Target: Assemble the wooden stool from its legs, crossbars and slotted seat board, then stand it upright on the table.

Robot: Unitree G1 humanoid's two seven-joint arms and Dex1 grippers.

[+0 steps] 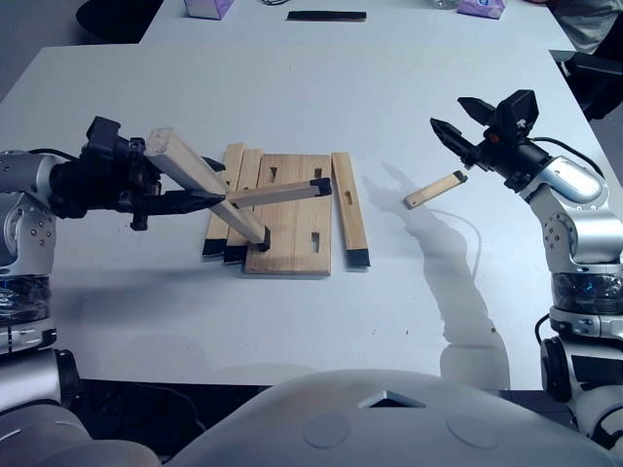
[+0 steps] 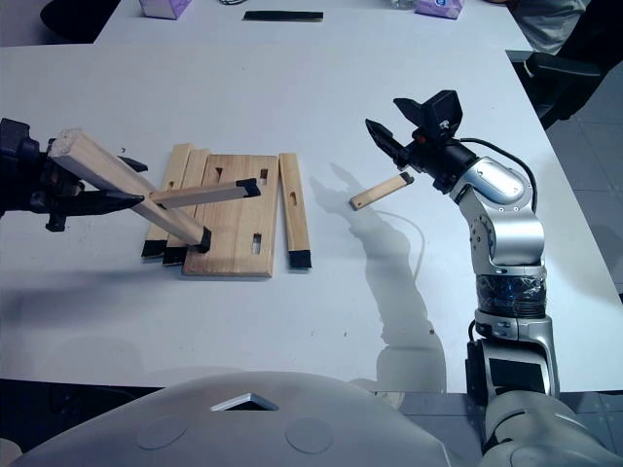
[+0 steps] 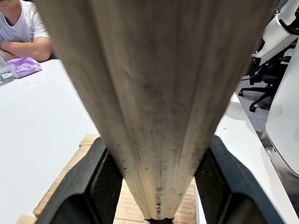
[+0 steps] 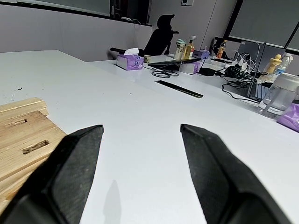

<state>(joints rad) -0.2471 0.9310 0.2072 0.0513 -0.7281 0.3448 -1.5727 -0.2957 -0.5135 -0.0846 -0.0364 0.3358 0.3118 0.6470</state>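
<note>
My left gripper (image 1: 202, 200) clamps a tilted leg (image 1: 188, 163), foot down at the seat board (image 1: 295, 229); my right gripper (image 1: 450, 115) hangs open, empty.

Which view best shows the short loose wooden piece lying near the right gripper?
The right eye view: the short wooden piece lies whole on the table, apart from the seat board, near the open right gripper. The left eye view shows it equally whole. The wrist views take in the held leg and the board's edge instead.
</note>
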